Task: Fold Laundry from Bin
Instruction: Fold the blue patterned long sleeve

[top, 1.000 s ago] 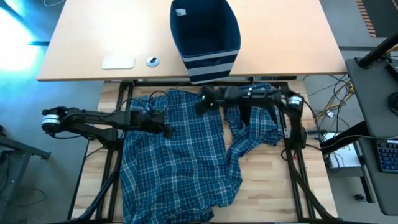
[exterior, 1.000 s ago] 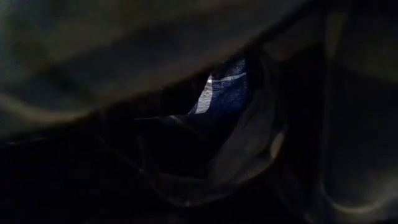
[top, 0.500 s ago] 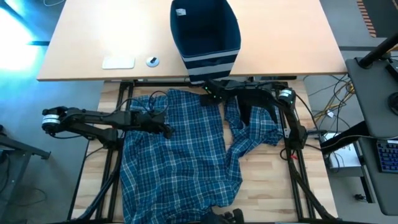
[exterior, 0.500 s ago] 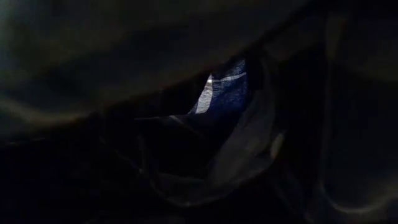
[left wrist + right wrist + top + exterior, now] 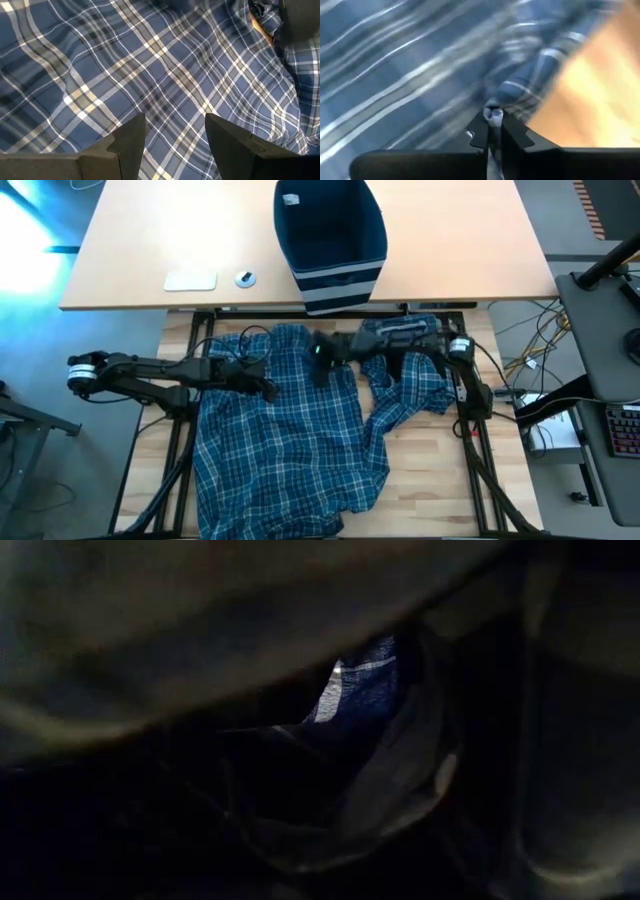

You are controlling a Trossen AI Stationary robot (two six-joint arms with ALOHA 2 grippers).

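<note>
Plaid laundry (image 5: 290, 440) is sprawled over the wooden worktop (image 5: 430, 470); left gripper (image 5: 268, 390) sits on its left side with fingers (image 5: 129, 142) parted, holding nothing; right gripper (image 5: 320, 358) is pinched tight on a fold near the far edge; beyond it the bin (image 5: 330, 235) stands on the tan table (image 5: 150, 240), beside a white pad (image 5: 190, 280) and a small round thing (image 5: 245, 278); low view is smothered by cloth.

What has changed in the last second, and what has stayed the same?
The right gripper swung from the cloth's edge near the bin back over the plaid cloth and shut on a fold of it. The left gripper stayed open over the cloth; most of the cloth and the bin did not move.
</note>
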